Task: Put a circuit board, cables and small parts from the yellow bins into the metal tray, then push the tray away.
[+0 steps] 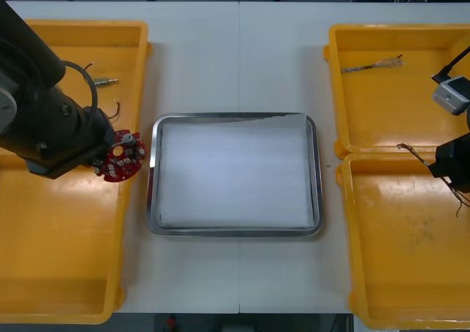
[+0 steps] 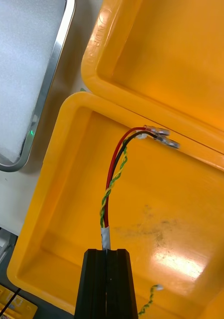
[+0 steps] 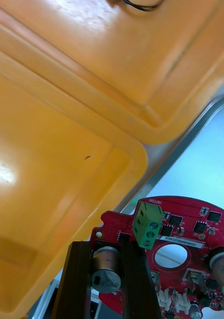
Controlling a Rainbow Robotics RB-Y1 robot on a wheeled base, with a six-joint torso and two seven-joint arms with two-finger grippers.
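Fingers (image 3: 78, 284) of the left tool (image 1: 105, 161) are clamping a round red circuit board (image 1: 123, 163) toward the bench's (image 1: 239, 60) left edge, holding it over the inner wall of the left yellow bins (image 1: 59, 273), just beside the metal tray (image 1: 152, 192). At the bench's right edge, the right tool (image 2: 107, 256) is pinching a red and yellow cable (image 2: 113, 169) above the near right bin (image 1: 396, 258).

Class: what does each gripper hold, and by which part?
Left gripper: red circuit board, by an edge-mounted cylinder. Right gripper: red and yellow cable, by its taped middle.
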